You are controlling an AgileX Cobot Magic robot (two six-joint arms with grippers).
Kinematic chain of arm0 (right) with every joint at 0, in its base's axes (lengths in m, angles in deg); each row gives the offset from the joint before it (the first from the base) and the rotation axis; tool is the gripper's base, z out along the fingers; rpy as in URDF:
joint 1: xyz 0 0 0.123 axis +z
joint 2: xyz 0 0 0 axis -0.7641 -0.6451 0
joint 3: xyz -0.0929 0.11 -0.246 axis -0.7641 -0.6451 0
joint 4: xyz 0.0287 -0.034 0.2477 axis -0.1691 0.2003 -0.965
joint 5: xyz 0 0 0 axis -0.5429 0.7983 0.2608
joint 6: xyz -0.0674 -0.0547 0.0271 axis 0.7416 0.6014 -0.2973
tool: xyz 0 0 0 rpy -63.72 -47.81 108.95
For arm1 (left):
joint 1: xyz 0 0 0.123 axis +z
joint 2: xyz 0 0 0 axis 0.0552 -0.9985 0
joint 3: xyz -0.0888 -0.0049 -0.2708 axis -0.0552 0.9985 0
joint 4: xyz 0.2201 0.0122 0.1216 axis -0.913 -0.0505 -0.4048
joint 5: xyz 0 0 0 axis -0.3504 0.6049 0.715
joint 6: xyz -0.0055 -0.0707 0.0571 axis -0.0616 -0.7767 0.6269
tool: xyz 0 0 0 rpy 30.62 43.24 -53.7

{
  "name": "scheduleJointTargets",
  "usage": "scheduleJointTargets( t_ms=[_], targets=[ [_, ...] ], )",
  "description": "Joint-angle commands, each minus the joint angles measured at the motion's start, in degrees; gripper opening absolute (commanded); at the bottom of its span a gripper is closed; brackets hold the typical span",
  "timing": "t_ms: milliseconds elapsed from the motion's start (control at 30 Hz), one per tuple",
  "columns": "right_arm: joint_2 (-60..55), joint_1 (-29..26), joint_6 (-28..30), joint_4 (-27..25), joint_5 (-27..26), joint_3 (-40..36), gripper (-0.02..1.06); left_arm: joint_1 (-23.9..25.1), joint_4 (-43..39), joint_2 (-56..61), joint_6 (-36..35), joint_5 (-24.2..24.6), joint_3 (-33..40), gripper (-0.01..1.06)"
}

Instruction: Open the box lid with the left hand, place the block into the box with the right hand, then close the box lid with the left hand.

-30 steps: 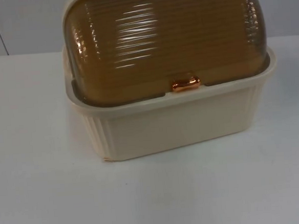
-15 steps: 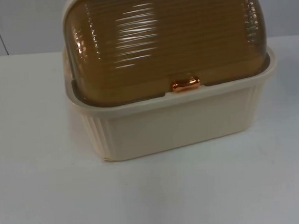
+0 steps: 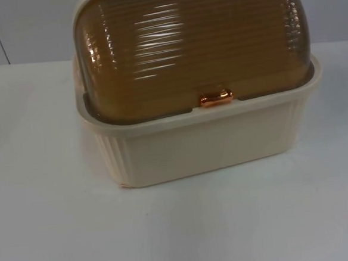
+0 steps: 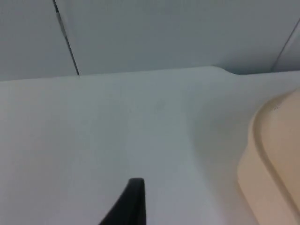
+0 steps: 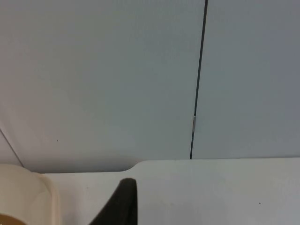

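A cream ribbed box [image 3: 211,146] stands on the white table in the top view. Its amber ribbed dome lid [image 3: 186,46] is down, and the small copper handle [image 3: 216,97] rests at the front rim. My left gripper [image 4: 131,201] hangs over bare table, apart from the box's cream rim [image 4: 276,159]. My right gripper [image 5: 123,199] is open with nothing in it, above the table near the wall, and a corner of the box [image 5: 23,192] lies beside it.
The grey partition wall [image 5: 140,70], with a dark vertical seam [image 5: 197,93], closes off the table's far edge. White table top [image 3: 181,231] spreads in front of the box and on both sides of it.
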Motion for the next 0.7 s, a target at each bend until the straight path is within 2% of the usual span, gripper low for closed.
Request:
scheduleJointTargets(
  t_ms=[0,267,333,367,467,533,600,667],
  targets=[
    [0.56,-0.23,0.55,-0.29,-0.06,0.04,1.04,-0.33,-0.17,0.31,-0.06,-0.76,-2.12,1.05],
    [0.56,-0.23,0.55,-0.29,2.56,0.04,1.04,-0.33,-0.17,1.3,-0.06,0.97,-15.07,1.05],
    [0.56,-0.23,0.55,-0.29,5.73,0.04,1.04,-0.33,-0.17,2.4,-0.17,5.22,-19.16,1.05],
    [0.56,-0.23,0.55,-0.29,5.73,0.04,1.04,-0.33,-0.17,2.4,-0.17,5.22,-19.16,1.05],
    [0.56,-0.23,0.55,-0.19,10.9,0.04,1.04,-0.33,-0.29,4.45,-0.27,9.77,-19.63,1.05],
    [0.68,-0.23,0.55,-0.19,12.7,0.04,1.04,-0.22,-1.18,4.97,-0.27,15.55,-19.63,1.05],
    [0.82,-0.23,0.55,-0.19,13.87,0.04,1.04,-0.22,-1.6,5.1,-0.27,17.0,-19.63,1.05],
    [1.29,-0.23,-0.04,-0.19,16.42,0.04,1.04,-0.22,-2.3,5.2,-0.27,21.75,-19.63,1.05]
  ],
)
